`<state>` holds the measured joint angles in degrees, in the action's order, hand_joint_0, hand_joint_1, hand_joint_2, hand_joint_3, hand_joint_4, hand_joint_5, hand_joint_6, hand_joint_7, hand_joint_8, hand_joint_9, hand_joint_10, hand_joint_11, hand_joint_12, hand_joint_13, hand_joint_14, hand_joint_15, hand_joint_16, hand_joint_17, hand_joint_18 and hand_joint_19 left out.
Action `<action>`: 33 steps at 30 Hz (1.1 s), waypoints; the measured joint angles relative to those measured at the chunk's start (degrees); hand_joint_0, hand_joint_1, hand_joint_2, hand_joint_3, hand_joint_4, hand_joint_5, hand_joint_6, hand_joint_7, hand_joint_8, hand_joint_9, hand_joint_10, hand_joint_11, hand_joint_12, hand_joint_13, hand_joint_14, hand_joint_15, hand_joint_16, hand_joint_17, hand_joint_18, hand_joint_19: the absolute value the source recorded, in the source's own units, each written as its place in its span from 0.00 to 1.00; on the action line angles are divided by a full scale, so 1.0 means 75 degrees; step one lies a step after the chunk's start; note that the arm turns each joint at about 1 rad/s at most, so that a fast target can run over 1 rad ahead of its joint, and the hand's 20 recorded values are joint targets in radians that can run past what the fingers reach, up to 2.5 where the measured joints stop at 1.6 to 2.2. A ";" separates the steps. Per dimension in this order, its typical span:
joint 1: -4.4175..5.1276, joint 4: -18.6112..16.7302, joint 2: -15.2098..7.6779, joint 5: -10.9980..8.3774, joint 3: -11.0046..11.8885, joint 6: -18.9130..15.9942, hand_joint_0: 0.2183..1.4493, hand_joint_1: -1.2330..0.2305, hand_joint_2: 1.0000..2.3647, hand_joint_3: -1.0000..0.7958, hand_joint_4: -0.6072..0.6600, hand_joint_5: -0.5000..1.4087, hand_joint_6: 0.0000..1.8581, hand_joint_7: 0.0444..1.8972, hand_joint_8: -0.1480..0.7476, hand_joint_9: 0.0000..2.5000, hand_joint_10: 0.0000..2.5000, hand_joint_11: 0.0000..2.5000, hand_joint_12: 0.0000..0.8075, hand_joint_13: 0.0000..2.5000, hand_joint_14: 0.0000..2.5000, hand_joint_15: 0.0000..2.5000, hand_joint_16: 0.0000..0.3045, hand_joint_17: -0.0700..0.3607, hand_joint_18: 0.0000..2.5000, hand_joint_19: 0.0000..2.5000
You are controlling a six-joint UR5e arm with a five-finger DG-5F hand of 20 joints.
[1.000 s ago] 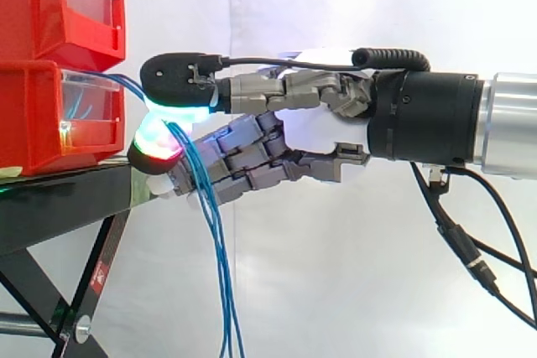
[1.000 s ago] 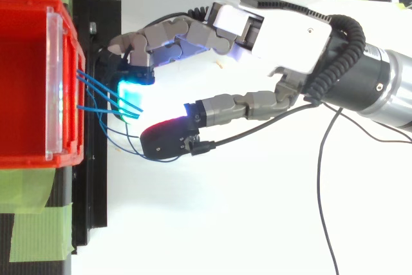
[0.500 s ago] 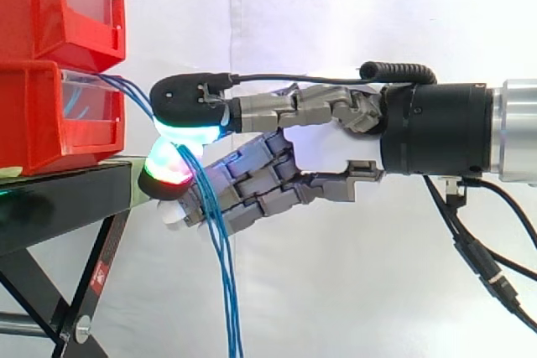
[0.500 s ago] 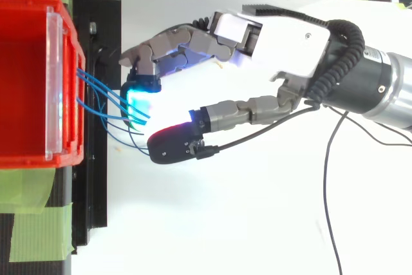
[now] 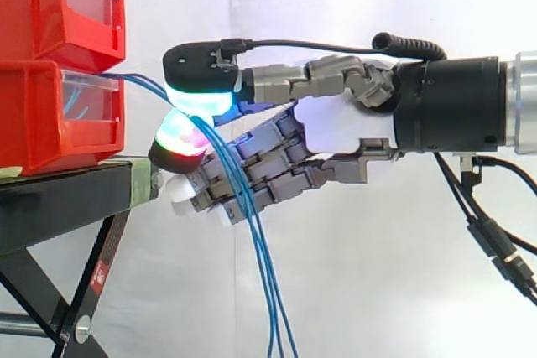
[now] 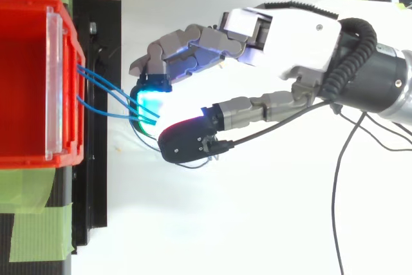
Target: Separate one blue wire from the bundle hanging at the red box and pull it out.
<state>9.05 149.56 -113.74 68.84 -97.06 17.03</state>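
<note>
Side view shows blue wires (image 5: pixel 256 241) pinched between fingers (image 5: pixel 178 144).

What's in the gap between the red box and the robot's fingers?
The blue wires span it, running from the red box to the fingers, plain in the top view.

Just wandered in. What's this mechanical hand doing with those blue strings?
A robot hand is pinching the blue wires between its thumb and fingertips, just in front of the lower red bin on the black stand. The wires run from the bin's front to the pinch, then hang loose below. Several strands seem caught together, so one wire is not yet separated.
</note>
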 measured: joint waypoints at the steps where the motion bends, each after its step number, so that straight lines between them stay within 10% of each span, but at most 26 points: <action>1: 0.0001 0.0054 0.0025 -0.0004 0.0001 -0.0003 0.33 0.36 0.02 0.52 0.68 0.18 0.40 0.58 0.60 0.33 0.01 0.26 0.41 0.22 0.00 0.11 0.16 0.42 0.17 0.18; 11: 0.0072 0.0852 0.0563 -0.0465 0.0060 -0.0233 0.33 0.36 0.02 0.52 0.68 0.18 0.40 0.59 0.61 0.33 0.01 0.24 0.40 0.22 0.00 0.11 0.16 0.41 0.18 0.18; 18: 0.0191 0.1162 0.0626 -0.1039 0.0106 -0.1344 0.33 0.36 0.02 0.52 0.68 0.18 0.40 0.59 0.61 0.33 0.01 0.24 0.39 0.27 0.00 0.12 0.16 0.41 0.18 0.18; 33: 0.0397 0.1267 0.0632 -0.1129 0.0110 -0.2395 0.34 0.37 0.02 0.51 0.67 0.17 0.40 0.59 0.60 0.32 0.01 0.25 0.45 0.51 0.01 0.34 0.16 0.41 0.18 0.17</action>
<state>12.04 159.06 -109.00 60.38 -96.24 -0.93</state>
